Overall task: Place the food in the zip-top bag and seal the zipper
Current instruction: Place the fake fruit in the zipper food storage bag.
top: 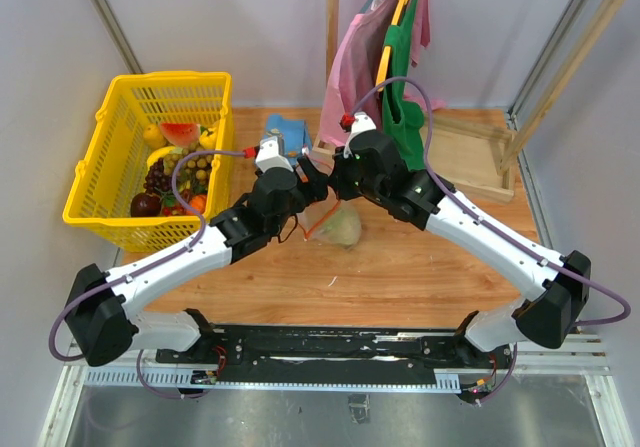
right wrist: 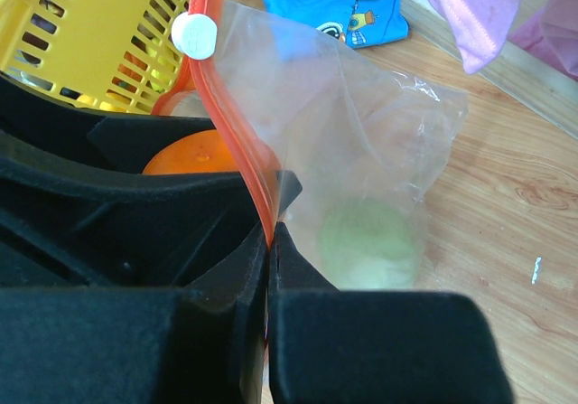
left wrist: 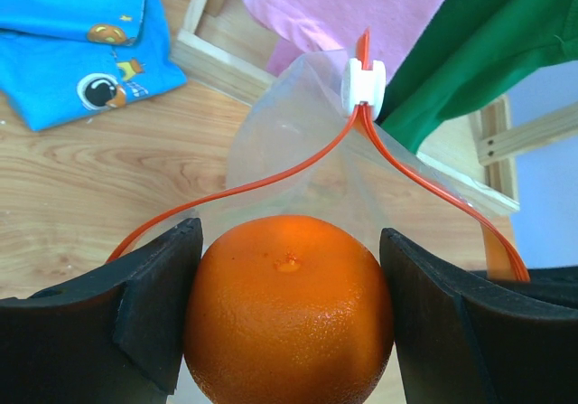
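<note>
My left gripper [left wrist: 289,323] is opening around a toy orange [left wrist: 289,305] at the open mouth of the clear zip-top bag [left wrist: 298,124]. The red zipper strip [left wrist: 271,180] splits in two from its white slider [left wrist: 363,85] around the orange. My right gripper [right wrist: 271,241] is shut on one side of the zipper strip [right wrist: 237,146] and holds the bag [right wrist: 361,124] up. A pale green fruit [right wrist: 370,241] lies inside the bag. In the top view both grippers, left [top: 300,182] and right [top: 335,182], meet above the bag [top: 340,225].
A yellow basket [top: 110,157] with grapes, a watermelon slice and other fruits stands at the left. A blue folded cloth [top: 288,132] lies behind the bag. Pink and green garments [top: 385,57] hang on a wooden rack at the back right.
</note>
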Available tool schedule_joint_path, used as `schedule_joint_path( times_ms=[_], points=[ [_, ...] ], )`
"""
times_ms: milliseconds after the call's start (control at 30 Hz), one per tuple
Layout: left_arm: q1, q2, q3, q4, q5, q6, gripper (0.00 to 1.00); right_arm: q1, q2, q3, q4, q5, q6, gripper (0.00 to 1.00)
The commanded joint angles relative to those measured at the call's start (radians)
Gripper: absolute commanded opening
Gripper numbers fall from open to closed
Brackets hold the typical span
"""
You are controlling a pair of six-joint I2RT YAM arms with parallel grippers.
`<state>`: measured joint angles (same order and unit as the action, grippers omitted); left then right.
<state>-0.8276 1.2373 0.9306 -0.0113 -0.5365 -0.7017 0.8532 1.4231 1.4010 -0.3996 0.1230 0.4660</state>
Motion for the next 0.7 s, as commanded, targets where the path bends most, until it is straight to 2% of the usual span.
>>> schedule_joint_path(
  times_ms=[0, 200, 367, 533, 667],
  points=[
    [-0.022, 0.037, 0.073, -0.018, -0.095, 0.0, 0.78, 0.017, -0.015, -0.017, 0.027, -0.031, 0.018, 0.01],
    [-0.03, 0.037, 0.089, -0.037, -0.079, 0.004, 0.89, 0.016, -0.022, -0.023, 0.024, -0.003, 0.007, 0.01],
    [-0.03, 0.023, 0.094, -0.062, -0.056, 0.011, 0.94, 0.016, -0.022, -0.026, 0.025, 0.01, 0.005, 0.01],
    [-0.03, -0.018, 0.12, -0.135, -0.014, 0.024, 0.93, 0.009, -0.023, -0.027, 0.023, 0.012, 0.005, 0.01],
    [-0.03, -0.071, 0.156, -0.257, 0.022, 0.044, 0.92, 0.004, -0.029, -0.035, 0.024, 0.021, 0.007, 0.01]
  ],
)
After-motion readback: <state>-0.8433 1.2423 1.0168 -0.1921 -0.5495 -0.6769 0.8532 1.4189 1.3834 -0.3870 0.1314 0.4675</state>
